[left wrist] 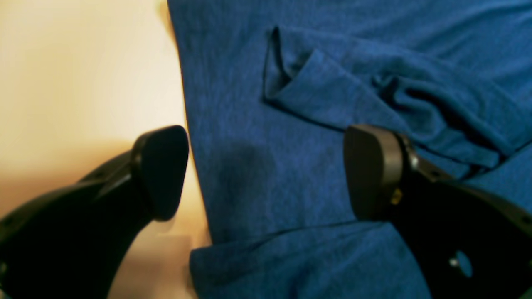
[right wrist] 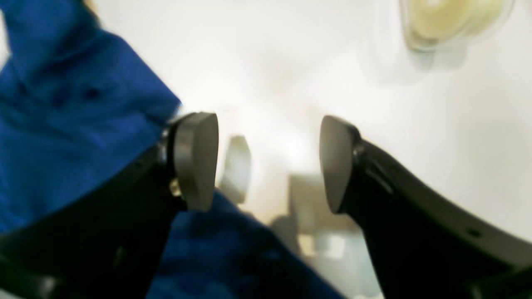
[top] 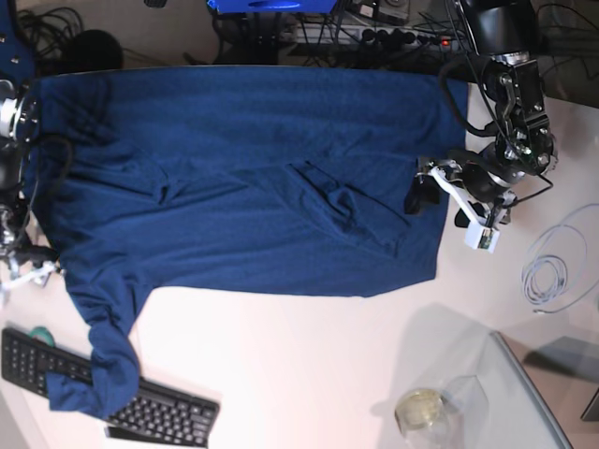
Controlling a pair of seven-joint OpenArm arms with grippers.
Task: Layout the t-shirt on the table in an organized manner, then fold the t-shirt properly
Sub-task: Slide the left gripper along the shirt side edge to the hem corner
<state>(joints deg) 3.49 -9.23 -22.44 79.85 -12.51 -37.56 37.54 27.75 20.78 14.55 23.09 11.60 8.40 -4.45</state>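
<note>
The dark blue t-shirt [top: 253, 178] lies spread wide over the white table [top: 299, 355], with a bunched fold near its middle and one sleeve [top: 98, 369] trailing onto a keyboard. My left gripper [left wrist: 268, 172] stands open astride the shirt's straight edge, one finger [left wrist: 162, 170] over bare table and the other over cloth. In the base view the left gripper [top: 438, 206] sits at the shirt's right edge. My right gripper [right wrist: 266, 164] is open with nothing between its pads, blue cloth [right wrist: 70, 124] beside and under its left finger. The right arm [top: 19, 267] is at the shirt's left edge.
A black keyboard [top: 154, 412] lies at the front left, partly under the sleeve. A small round jar [top: 419, 409] and a glass panel [top: 533, 398] sit at the front right. A coiled white cable [top: 552, 271] lies to the right. Cables crowd the far edge.
</note>
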